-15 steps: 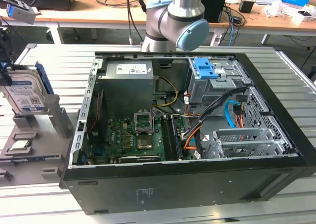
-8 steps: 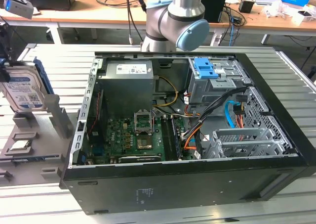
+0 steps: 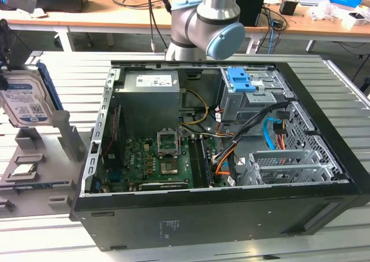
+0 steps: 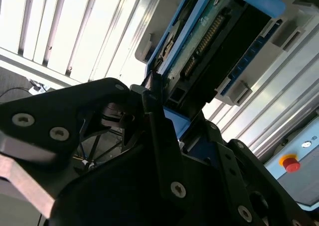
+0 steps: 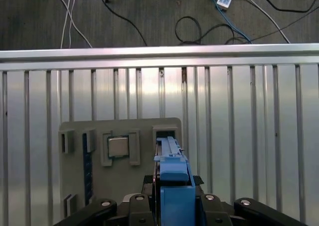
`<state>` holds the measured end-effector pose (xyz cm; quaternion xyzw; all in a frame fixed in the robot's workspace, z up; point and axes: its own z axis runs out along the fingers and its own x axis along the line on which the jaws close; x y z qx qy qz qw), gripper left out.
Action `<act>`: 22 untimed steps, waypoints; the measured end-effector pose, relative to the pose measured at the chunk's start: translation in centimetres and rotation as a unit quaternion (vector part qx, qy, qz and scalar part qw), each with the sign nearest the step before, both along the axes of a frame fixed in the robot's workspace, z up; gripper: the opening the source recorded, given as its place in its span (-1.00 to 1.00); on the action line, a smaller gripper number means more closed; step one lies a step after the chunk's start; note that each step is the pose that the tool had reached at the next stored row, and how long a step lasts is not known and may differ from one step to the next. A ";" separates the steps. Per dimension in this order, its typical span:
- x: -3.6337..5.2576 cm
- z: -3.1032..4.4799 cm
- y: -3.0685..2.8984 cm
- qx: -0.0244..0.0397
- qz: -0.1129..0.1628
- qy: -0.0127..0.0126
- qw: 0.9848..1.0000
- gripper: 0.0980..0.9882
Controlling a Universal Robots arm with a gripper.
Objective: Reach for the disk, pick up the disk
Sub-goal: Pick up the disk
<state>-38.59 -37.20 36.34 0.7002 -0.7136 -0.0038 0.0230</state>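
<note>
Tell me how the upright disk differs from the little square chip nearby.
The disk stands on edge; the chip lies flat in the holder. The disk is larger and rectangular; the chip small and square. The disk has blue rails and a label; the chip is plain silver. Both sit outside the computer case.

exterior view: high, wide | both wrist views: close, share disk (image 5: 172,176) (image 4: 209,41)

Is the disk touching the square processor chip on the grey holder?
Apart. In the first wrist view a raised wall and bare holder surface lie between the disk and the chip.
</note>
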 end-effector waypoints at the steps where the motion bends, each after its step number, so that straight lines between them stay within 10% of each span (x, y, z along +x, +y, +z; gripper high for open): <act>1: 0.00 0.18 0.00 0.000 0.000 0.000 1.000 -0.39; 22: 0.04 7.14 1.28 0.000 0.000 0.000 1.000 -0.39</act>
